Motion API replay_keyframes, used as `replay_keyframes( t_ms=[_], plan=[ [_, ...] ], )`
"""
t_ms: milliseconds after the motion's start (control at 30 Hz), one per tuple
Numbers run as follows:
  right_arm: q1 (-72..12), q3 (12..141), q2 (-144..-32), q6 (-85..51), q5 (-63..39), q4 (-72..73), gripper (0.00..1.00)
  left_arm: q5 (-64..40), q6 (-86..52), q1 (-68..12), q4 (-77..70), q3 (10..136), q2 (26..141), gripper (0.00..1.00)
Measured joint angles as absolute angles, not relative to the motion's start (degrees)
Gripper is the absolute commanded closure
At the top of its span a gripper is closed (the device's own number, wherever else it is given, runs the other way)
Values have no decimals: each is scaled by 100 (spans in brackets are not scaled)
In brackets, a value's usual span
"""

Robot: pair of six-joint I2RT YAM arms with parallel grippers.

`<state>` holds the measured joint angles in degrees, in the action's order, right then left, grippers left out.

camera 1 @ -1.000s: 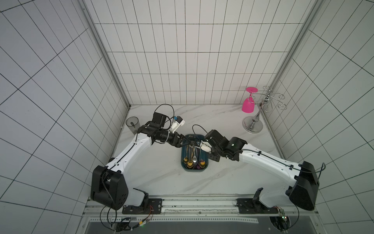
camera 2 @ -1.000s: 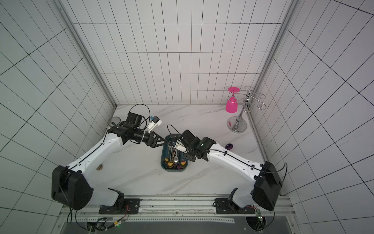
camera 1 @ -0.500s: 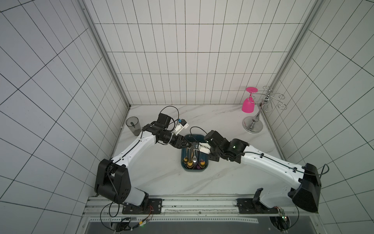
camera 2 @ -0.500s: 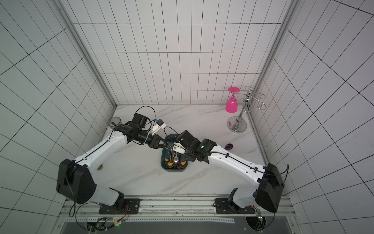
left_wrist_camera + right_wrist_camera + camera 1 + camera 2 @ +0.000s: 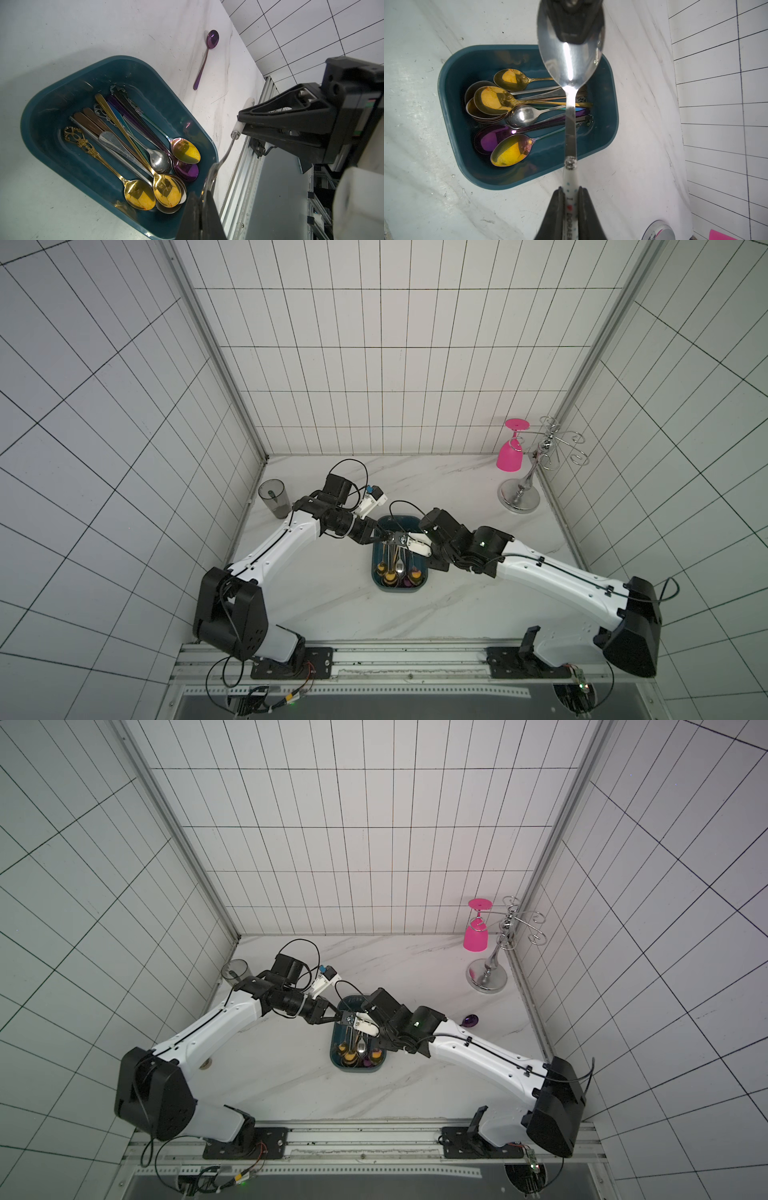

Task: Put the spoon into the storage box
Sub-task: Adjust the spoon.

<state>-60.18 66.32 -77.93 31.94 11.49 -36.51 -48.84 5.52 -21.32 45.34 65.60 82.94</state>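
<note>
One spoon (image 5: 571,116) hangs over the box (image 5: 446,108) in the middle of the desk (image 5: 332,605), held at both ends: left gripper (image 5: 202,199) clamped tight on its bowl, right gripper (image 5: 571,190) closed round its white handle; purple spoon (image 5: 204,60) lies nearer the right edge

Light bright, even, from overhead; only soft shadows on the table (image 5: 332,614). Both top views bow tile lines toward the edges. Right wrist view: white glare streak down the spoon (image 5: 569,68), near foreground blurred.
</note>
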Motion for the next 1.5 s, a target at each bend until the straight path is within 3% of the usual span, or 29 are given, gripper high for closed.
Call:
replay_keyframes(
  t_ms=[233,433,667,967,1100,1400,1500],
  plan=[
    [-6007,6628,-7293,2469,1278,-3203,23,-5382,-679,-1627,3367,5889,7808,100],
    [-5833,6571,-6626,1382,1037,-2418,10,-5592,-2685,-858,1282,4737,7406,100],
    [-5004,6333,-6558,-652,1,-1466,0,-5507,-4257,-733,-148,4239,7126,100],
    [-4298,5498,-7085,-3660,-1284,635,0,-5210,-5631,-733,-1179,3826,7035,100],
    [-4219,5216,-7544,-4772,-1507,1678,6,-5065,-5935,-740,-1367,3787,7035,100],
    [-4156,5153,-8324,-6073,-1610,3385,16,-4995,-6114,-755,-1575,3760,7035,100],
    [-4106,5194,-8591,-6261,-1656,3649,23,-4993,-6130,-755,-1590,3758,7035,100]
  ],
)
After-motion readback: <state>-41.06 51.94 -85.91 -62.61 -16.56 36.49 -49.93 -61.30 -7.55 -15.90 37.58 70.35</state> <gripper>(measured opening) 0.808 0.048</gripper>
